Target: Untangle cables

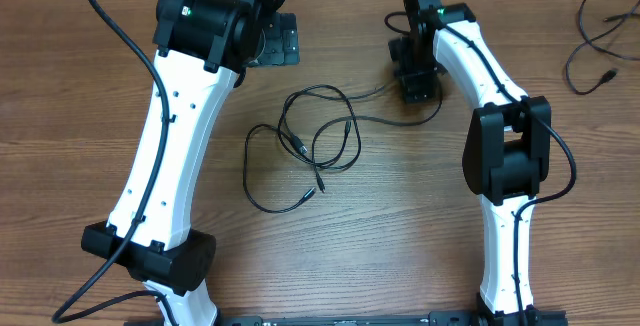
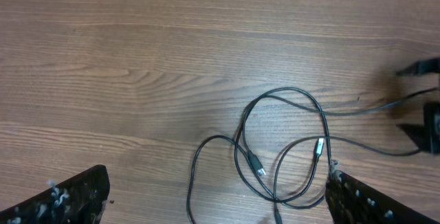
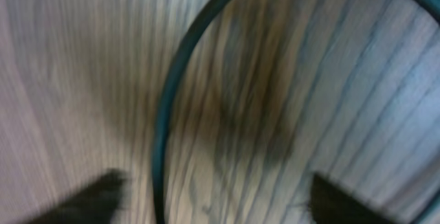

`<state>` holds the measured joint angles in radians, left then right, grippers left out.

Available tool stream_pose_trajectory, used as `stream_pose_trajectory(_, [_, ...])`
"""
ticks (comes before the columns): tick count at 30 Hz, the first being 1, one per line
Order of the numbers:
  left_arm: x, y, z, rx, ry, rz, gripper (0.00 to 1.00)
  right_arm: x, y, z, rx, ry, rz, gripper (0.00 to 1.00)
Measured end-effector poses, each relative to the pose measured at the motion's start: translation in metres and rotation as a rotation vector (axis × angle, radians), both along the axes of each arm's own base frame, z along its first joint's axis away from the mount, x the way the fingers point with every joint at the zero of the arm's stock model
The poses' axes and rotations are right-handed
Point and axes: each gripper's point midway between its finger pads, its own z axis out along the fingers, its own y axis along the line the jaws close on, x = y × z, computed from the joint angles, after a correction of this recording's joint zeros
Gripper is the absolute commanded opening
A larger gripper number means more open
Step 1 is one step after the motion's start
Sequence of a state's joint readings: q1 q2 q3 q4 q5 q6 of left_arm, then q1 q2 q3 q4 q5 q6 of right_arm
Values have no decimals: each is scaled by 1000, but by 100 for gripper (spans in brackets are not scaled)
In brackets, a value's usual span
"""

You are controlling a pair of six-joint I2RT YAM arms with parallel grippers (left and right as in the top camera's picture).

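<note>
My left tool (image 2: 216, 186) hovers over the worktop (image 2: 103, 59) with its fingers spread wide. The cables (image 1: 315, 141) lie in loose, overlapping loops in the middle of the worktop, between my two arms. My right tool (image 3: 220, 196) sits low over one strand that leads out of the tangle. Its fingers stand apart with that strand between them, not pinched, though this view is blurred.

Surface (image 1: 380, 226): pale wood-grain finish, matt, smooth, fine streaks throughout. Cables (image 1: 318, 146): black sheathing, smooth, faint sheen (plastic or rubber, cannot tell). Arm shells (image 1: 165, 156): white plastic, smooth, slightly glossy; joint housings (image 1: 505, 151): black, matt. Left gripper (image 2: 216, 193) jaws: black, rough, scuffed, white-flecked.
</note>
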<state>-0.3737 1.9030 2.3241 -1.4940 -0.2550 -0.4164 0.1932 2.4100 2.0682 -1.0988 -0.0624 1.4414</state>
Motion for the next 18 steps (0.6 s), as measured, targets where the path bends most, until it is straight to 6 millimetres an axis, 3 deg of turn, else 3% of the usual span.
stream_pose_trajectory(6, [-1, -1, -1, -3, 5, -2, 100, 18, 17, 6, 68, -104, 216, 4])
stream_pose_trajectory(8, [-1, -1, -1, -3, 5, -2, 100, 27, 26, 18, 103, -163, 309, 4])
stream_pose_trajectory(10, [-1, -1, -1, -3, 5, -3, 100, 48, 37, 44, 115, -285, 429, 4])
stream_pose_trajectory(13, [0, -1, -1, -3, 3, -2, 100, 80, 45, 108, 58, -510, 603, 4])
stream_pose_trajectory(16, [0, -1, 0, -4, 1, -2, 100, 94, 43, 205, -77, -751, 734, 4])
stream_pose_trajectory(18, [0, -1, 0, -5, 1, -3, 100, 91, 36, 281, -191, -916, 783, 4])
